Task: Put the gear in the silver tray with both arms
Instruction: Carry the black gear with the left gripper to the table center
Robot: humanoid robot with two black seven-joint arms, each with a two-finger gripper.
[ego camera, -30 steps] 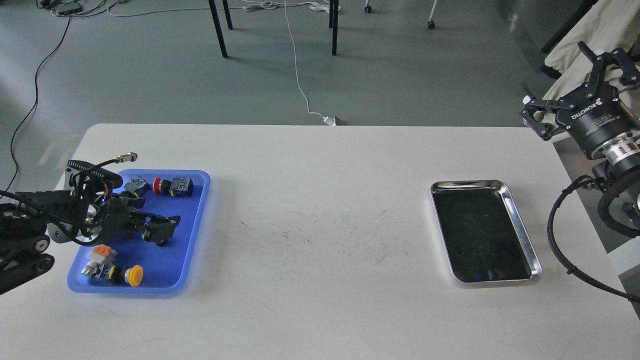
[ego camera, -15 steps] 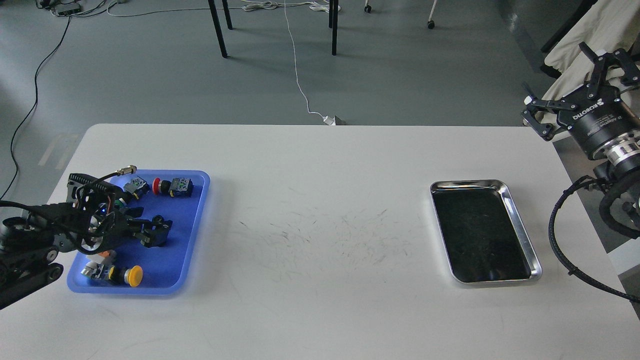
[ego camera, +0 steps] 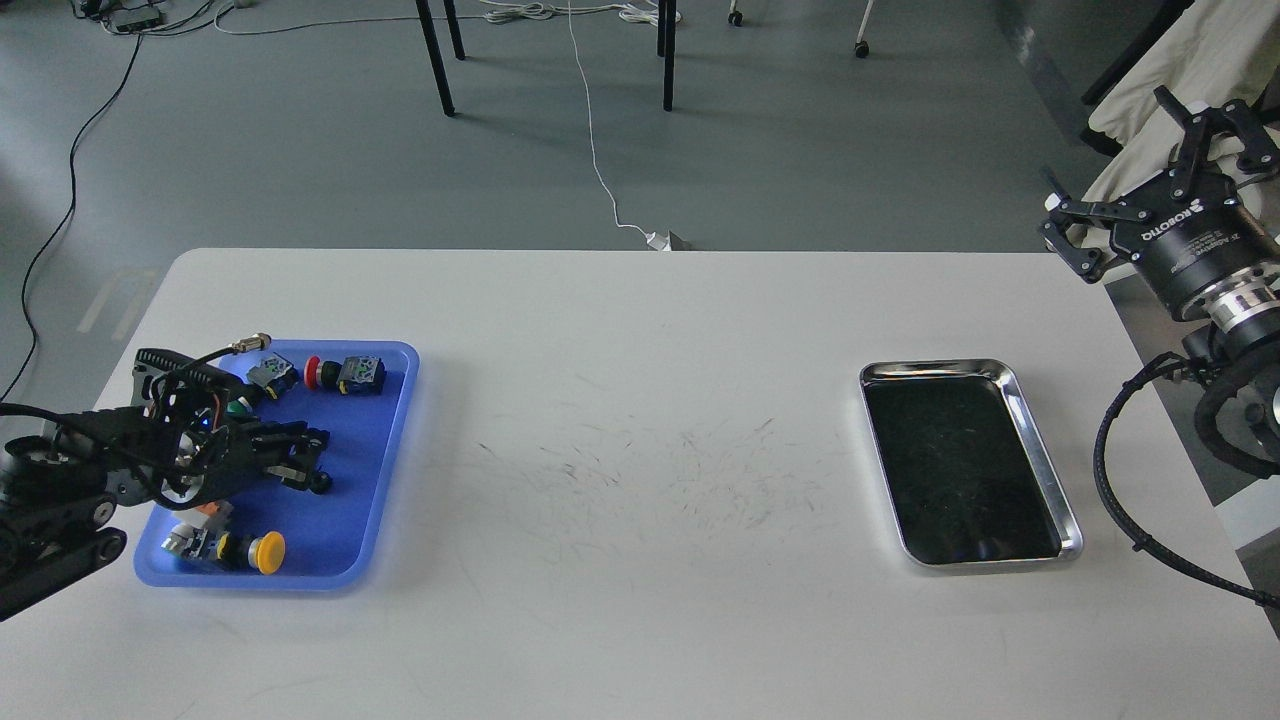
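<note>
Rightward, silver tray [ego camera: 1040,455] near table [ego camera: 640,330] edge

The left gripper [ego camera: 300,458] sits at the frame's lower left, its dark fingers drawn close together. The right gripper [ego camera: 1150,165] is raised at the upper right edge, fingers spread wide.

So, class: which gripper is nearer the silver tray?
Right. The right gripper hangs beyond the table's far right corner, up and right of the silver tray. The left gripper is across the table, over the blue tray.
</note>
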